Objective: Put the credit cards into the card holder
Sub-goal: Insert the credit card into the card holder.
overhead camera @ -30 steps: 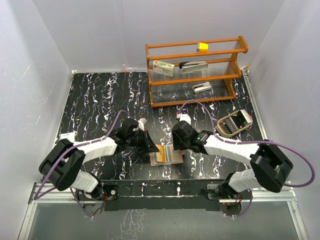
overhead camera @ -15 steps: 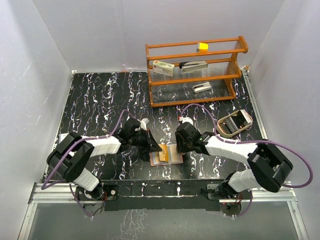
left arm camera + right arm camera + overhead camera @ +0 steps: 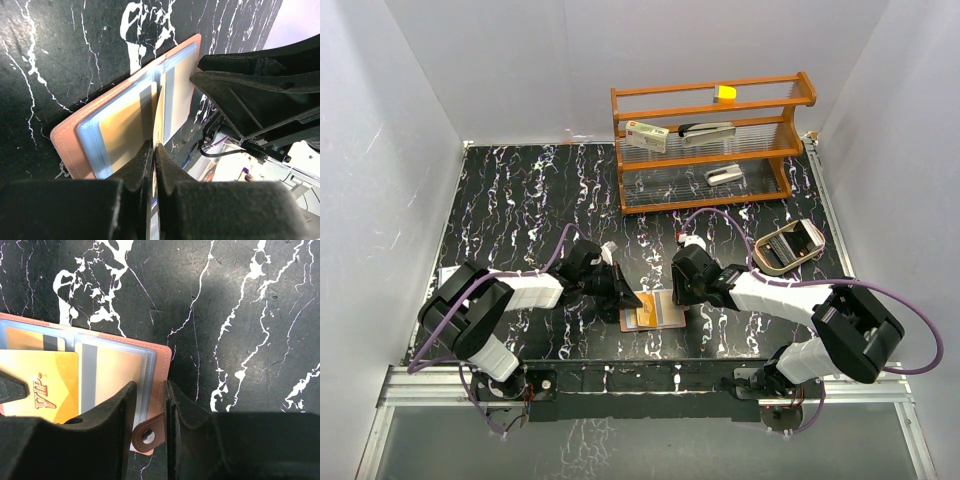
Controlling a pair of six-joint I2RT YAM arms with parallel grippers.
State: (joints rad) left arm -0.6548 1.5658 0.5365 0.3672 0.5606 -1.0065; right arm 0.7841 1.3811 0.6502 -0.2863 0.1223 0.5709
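Observation:
The reddish-brown card holder (image 3: 670, 312) lies open on the black marbled table near the front edge. Tan cards (image 3: 115, 375) sit in its clear sleeves. My left gripper (image 3: 625, 297) is shut on an orange "VIP" card (image 3: 45, 385). It holds the card at a slant over the holder's middle, seen edge-on in the left wrist view (image 3: 159, 115). My right gripper (image 3: 685, 298) straddles the holder's right edge (image 3: 160, 360). Its jaws stand a narrow gap apart with the snap tab (image 3: 147, 435) between them. No light blue card shows.
A wooden rack (image 3: 710, 150) with small items stands at the back right. A tan oval tray (image 3: 787, 245) lies behind the right arm. A white slip (image 3: 453, 272) lies at the table's left edge.
My left gripper has shifted slightly toward the holder, and the orange card now sits over its middle. The right gripper has stayed on the holder's right edge.

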